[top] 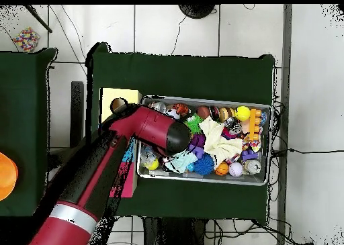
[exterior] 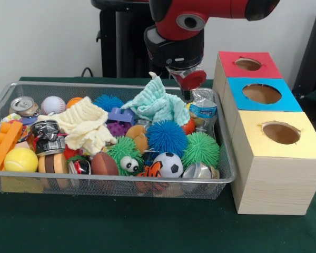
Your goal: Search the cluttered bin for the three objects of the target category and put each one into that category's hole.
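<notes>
A wire bin [exterior: 121, 180] holds a heap of toys, cloths and cans. My gripper [exterior: 187, 79] hangs over the bin's back right part, just behind a raised teal cloth [exterior: 158, 103]; its tips are hidden, and whether it holds anything cannot be seen. In the overhead view the black arm end [top: 176, 140] covers that spot, with the teal cloth [top: 180, 162] beside it. To the bin's right stands a wooden box with a red-topped hole [exterior: 247, 64], a blue-topped hole [exterior: 262, 94] and a yellow-topped hole [exterior: 280, 133].
In the bin lie a cream cloth [exterior: 87, 124], blue spiky ball [exterior: 166, 136], green spiky ball [exterior: 201, 148], soccer ball [exterior: 170, 164], baseball [exterior: 53, 104], yellow ball [exterior: 20, 159], orange brick [exterior: 4, 143], crushed can [exterior: 23, 105] and water bottle [exterior: 203, 108].
</notes>
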